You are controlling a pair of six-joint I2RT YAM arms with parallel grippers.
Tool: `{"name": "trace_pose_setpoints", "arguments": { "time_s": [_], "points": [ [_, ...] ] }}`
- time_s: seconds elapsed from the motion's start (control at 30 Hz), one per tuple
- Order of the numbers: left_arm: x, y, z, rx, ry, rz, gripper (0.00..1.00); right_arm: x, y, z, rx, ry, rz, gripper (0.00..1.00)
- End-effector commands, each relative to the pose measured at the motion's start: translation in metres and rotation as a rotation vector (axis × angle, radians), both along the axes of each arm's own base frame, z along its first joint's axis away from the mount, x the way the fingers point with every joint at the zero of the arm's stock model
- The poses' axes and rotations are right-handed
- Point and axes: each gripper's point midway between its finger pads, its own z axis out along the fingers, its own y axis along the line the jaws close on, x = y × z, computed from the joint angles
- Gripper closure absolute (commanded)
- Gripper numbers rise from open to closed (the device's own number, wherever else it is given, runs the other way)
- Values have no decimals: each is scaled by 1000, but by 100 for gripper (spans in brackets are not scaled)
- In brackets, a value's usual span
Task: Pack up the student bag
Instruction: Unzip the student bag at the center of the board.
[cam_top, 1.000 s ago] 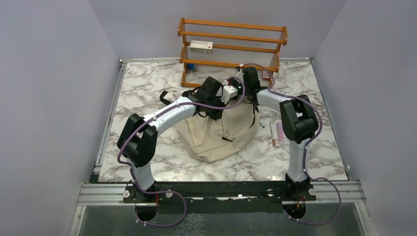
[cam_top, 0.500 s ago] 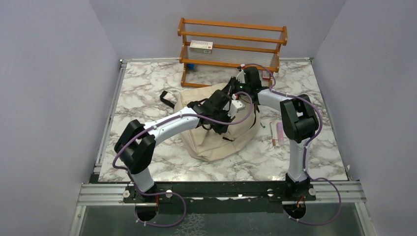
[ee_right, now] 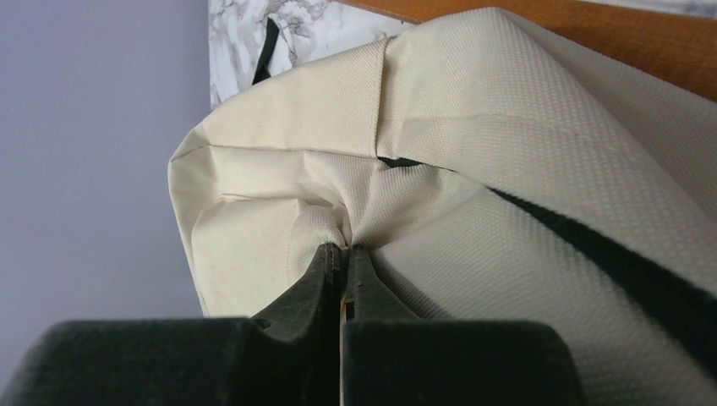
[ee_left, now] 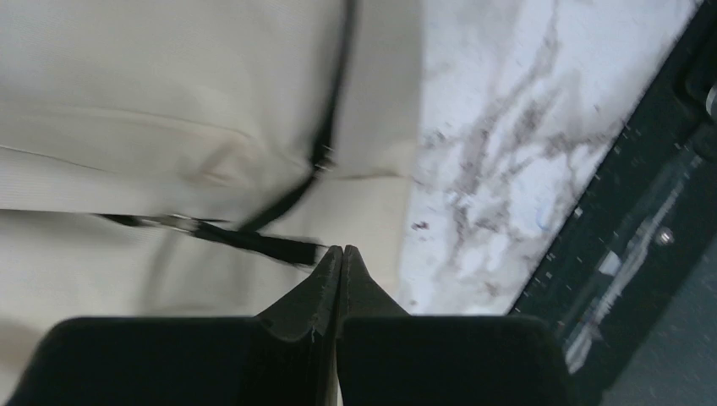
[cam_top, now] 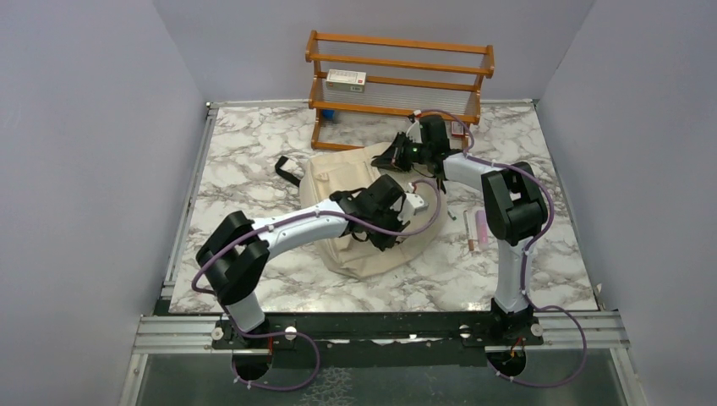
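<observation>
The student bag [cam_top: 348,179], cream canvas with black straps, lies slumped mid-table. My right gripper [cam_top: 396,157] is at its far right edge, shut on a pinched fold of the cream fabric [ee_right: 345,247]; the bag [ee_right: 473,127] fills that view. My left gripper [cam_top: 391,232] hovers over the bag's near right part. In the left wrist view its jaws [ee_left: 341,249] are pressed together with nothing between them, just beside a black strap [ee_left: 254,239] on the bag [ee_left: 169,101].
A wooden rack [cam_top: 397,80] stands at the back with a small box [cam_top: 345,80] on a shelf. A pink item [cam_top: 481,227] and a pen [cam_top: 470,228] lie on the marble right of the bag. A loose black strap [cam_top: 286,167] trails left.
My left arm has swung from the bag's far top toward its near right side and dropped lower. The bag has kept about the same shape. The right gripper keeps its hold on the fabric.
</observation>
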Motion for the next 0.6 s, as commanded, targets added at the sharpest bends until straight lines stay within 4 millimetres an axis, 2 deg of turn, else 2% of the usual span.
{"name": "trace_pose_setpoints", "arguments": {
  "time_s": [0.0,0.17,0.3,0.37,0.5,0.57],
  "points": [
    [-61,3,-17,42,166,-88,100,30,-17,4,0,-90,-83,99],
    [-76,11,-30,78,187,-99,100,30,-19,2,-1,-88,-85,100],
    [-73,15,-33,86,170,-77,100,29,-18,6,6,-97,-74,99],
    [-64,13,-24,72,126,-57,100,28,-17,12,8,-116,-65,100],
    [-41,4,6,-5,33,5,100,27,-19,31,-4,-171,-51,99],
    [-26,2,25,-67,-4,50,92,26,-22,43,-20,-207,-48,96]
  ]
}}
